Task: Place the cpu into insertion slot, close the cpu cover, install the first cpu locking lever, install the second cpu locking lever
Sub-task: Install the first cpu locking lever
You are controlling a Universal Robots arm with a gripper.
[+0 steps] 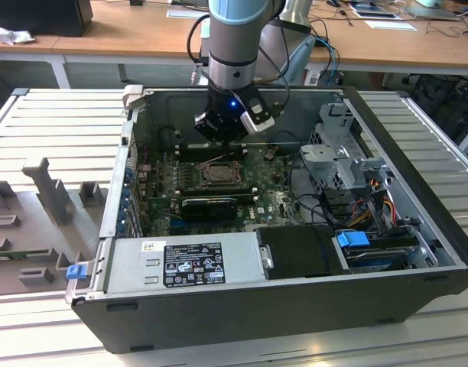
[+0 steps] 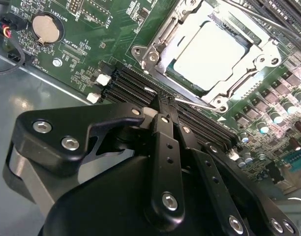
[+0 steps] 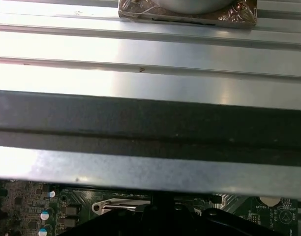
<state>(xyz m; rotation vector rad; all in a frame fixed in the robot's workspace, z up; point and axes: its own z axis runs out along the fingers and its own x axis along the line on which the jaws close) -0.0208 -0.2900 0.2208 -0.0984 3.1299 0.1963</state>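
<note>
While the arm is hanging inside the open computer case [image 1: 417, 229], the hand [image 1: 222, 130] is hovering over the motherboard [image 1: 272, 200], close to the far edge of the insertion slot [image 1: 219, 174] as the exterior view shows it. In the second wrist view, the hand [image 2: 166, 105] is showing its two black fingers [image 2: 163, 128] pressed together at the tips, with nothing between them, so it is closed and empty. The tips are standing just beside a thin locking lever [image 2: 197, 102], a shiny wire rod that is running along the near edge of the socket; I cannot tell if they are touching it.

The socket is lying directly ahead of the fingertips, across a row of black memory slots [image 2: 140, 83]. The long axis of the lever is running crosswise to the direction in which the fingers are pointing.

The cpu [image 2: 209, 55] is sitting in the insertion slot, flat, with its pale silvery face up. The cpu cover [image 2: 163, 46], a thin silvery frame with a cut-out centre, appears to be lying down around the chip, so the chip seems placed and the cover closed. Whether either lever is already hooked I cannot tell.
</note>
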